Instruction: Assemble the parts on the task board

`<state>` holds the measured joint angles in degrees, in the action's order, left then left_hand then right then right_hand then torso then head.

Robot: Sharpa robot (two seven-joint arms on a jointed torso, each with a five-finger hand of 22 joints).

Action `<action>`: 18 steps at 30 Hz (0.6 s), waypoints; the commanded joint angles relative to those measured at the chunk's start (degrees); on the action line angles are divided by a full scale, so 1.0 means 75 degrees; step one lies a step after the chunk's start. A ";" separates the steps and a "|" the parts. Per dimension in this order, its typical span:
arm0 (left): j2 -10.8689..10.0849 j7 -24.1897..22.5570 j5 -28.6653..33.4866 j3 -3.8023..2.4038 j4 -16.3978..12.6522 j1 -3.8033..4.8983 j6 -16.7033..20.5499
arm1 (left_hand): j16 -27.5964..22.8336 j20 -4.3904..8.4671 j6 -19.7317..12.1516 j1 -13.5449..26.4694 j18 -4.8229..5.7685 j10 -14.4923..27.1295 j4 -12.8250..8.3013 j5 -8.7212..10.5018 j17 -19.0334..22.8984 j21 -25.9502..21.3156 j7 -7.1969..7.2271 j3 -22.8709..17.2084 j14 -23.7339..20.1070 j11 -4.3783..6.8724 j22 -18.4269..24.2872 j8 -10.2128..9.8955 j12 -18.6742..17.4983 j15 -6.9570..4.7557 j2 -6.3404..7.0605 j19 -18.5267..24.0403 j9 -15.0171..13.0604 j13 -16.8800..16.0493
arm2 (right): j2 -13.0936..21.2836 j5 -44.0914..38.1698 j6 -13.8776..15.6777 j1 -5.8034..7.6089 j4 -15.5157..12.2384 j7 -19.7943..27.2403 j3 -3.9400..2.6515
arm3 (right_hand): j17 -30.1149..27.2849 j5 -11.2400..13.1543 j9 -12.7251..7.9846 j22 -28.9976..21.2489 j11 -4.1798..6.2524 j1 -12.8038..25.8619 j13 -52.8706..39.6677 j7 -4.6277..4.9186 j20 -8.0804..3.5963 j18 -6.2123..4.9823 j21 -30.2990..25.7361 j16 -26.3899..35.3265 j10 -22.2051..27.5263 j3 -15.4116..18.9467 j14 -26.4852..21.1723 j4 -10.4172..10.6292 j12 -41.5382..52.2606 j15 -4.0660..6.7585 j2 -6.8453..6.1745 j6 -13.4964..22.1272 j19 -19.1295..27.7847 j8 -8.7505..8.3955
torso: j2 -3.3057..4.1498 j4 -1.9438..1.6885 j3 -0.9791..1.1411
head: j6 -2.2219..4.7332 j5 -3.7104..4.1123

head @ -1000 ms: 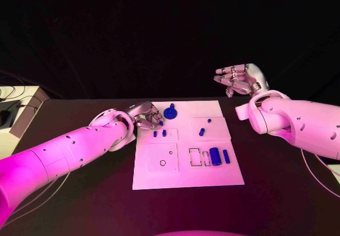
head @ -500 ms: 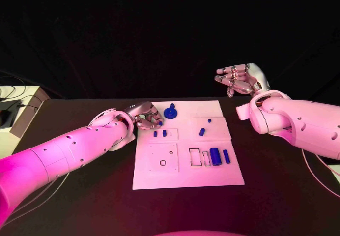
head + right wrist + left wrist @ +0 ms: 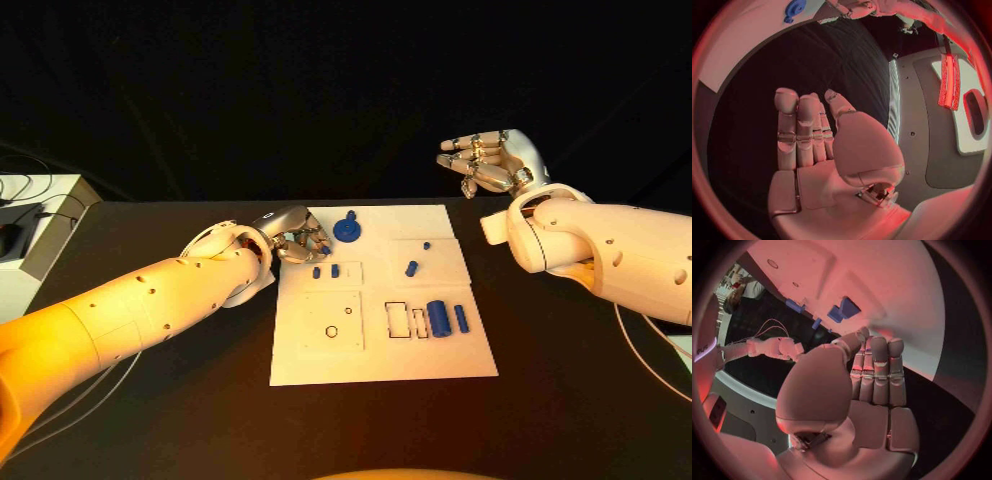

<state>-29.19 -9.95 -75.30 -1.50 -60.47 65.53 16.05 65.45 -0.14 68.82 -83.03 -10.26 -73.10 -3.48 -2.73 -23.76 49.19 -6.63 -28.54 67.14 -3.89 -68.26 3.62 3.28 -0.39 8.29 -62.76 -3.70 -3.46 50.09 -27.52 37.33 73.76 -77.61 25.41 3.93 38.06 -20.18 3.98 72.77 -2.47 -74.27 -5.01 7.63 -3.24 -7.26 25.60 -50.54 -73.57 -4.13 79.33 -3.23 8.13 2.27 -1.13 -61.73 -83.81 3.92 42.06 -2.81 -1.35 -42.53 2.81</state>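
Nearest the robot, the white board (image 3: 378,350) lies flat in the middle of the black table (image 3: 173,400), its front part marked with outlined slots. Beside and beyond them sit small blue pieces — a stubby cylinder (image 3: 437,318) with a thin bar (image 3: 460,318) just beside it, then two short pegs (image 3: 325,271) and another peg (image 3: 411,268). At the far edge is a round blue disc (image 3: 348,231). The left hand (image 3: 296,238) hovers at the board's far left corner, fingers curled in; whether it pinches anything I cannot tell. The right hand (image 3: 490,163) is lifted well clear beyond the table — fingers loosely bent, holding nothing. The pieces look light, stiff and smooth, likely to skid; I'd take each by its sides with the fingertips.
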 commanded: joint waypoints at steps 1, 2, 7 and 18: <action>0.0036 0.0022 -0.0053 -0.0003 -0.0013 0.0001 0.0140 | 0.0037 -0.0026 0.0050 -0.0010 -0.0119 0.0012 -0.0026 -0.0028 0.0006 -0.0026 0.0002 0.0004 -0.0039 0.0025 -0.0007 -0.0003 0.0018 -0.0010 -0.0077 0.0007 -0.0007 -0.0003 | 0.0000 -0.0003 -0.0094 -0.0001 -0.0006 0.0093 -0.0006 | -0.0007 -0.0015 -0.0007 0.0006 -0.0006 0.0073 -0.0008 0.0053 -0.0005 -0.0122 -0.0010 -0.0030 -0.0072 0.0014 -0.0036 0.0007 0.0004 0.0010 0.0014 0.0001 -0.0379 -0.0027 | 0.0000 0.0003 0.0006 | -0.0006 -0.0002; 0.0039 0.0021 -0.0049 -0.0003 -0.0014 0.0001 0.0141 | 0.0039 -0.0025 0.0056 0.0002 -0.0117 0.0010 -0.0022 -0.0028 0.0009 -0.0032 0.0004 0.0007 -0.0036 0.0027 -0.0007 -0.0003 0.0018 -0.0010 -0.0084 0.0006 -0.0007 -0.0003 | 0.0000 -0.0003 -0.0094 -0.0001 -0.0006 0.0093 -0.0006 | -0.0007 -0.0015 -0.0007 0.0006 -0.0006 0.0073 -0.0008 0.0053 -0.0005 -0.0122 -0.0010 -0.0030 -0.0072 0.0014 -0.0036 0.0007 0.0004 0.0010 0.0014 0.0001 -0.0379 -0.0027 | 0.0001 0.0001 0.0009 | -0.0011 -0.0001; 0.0057 0.0013 0.0004 -0.0003 -0.0031 0.0001 0.0127 | 0.0039 -0.0025 0.0058 0.0005 -0.0116 0.0005 -0.0024 -0.0028 0.0011 -0.0037 0.0005 0.0013 -0.0037 0.0029 -0.0007 -0.0003 0.0018 -0.0011 -0.0083 0.0004 -0.0007 -0.0004 | 0.0001 -0.0004 -0.0094 -0.0001 -0.0006 0.0094 -0.0006 | -0.0007 -0.0015 -0.0007 0.0006 -0.0006 0.0073 -0.0008 0.0053 -0.0005 -0.0122 -0.0010 -0.0030 -0.0072 0.0014 -0.0036 0.0007 0.0004 0.0010 0.0014 0.0001 -0.0379 -0.0027 | 0.0001 0.0005 0.0013 | -0.0003 0.0003; 0.0071 0.0050 0.0010 0.0000 -0.0027 0.0002 -0.0019 | 0.0044 -0.0021 0.0072 0.0003 -0.0111 -0.0011 -0.0033 -0.0027 0.0013 -0.0047 0.0010 0.0030 -0.0039 0.0035 -0.0011 -0.0002 0.0018 -0.0015 -0.0089 0.0001 -0.0008 -0.0004 | 0.0012 -0.0004 -0.0093 -0.0001 -0.0010 0.0093 -0.0006 | -0.0007 -0.0015 -0.0007 0.0006 -0.0006 0.0073 -0.0008 0.0053 -0.0005 -0.0122 -0.0010 -0.0030 -0.0072 0.0014 -0.0036 0.0007 0.0004 0.0010 0.0014 0.0001 -0.0379 -0.0027 | -0.0002 0.0000 0.0011 | -0.0017 0.0025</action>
<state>-28.85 -9.64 -75.30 -1.48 -60.57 65.52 16.43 65.45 -0.14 68.93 -82.98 -10.27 -73.10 -3.48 -2.73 -23.75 49.19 -6.51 -28.54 67.14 -3.89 -68.25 3.62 3.28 -0.39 8.24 -62.76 -3.68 -3.46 50.14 -27.51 37.31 73.76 -77.63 25.41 3.93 38.07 -20.18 3.98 72.76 -2.48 -74.27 -5.01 7.65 -3.24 -7.26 25.60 -50.54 -73.56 -4.13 79.35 -3.23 8.13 2.25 -1.13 -61.72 -83.81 3.92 42.07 -2.77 -1.24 -42.60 2.96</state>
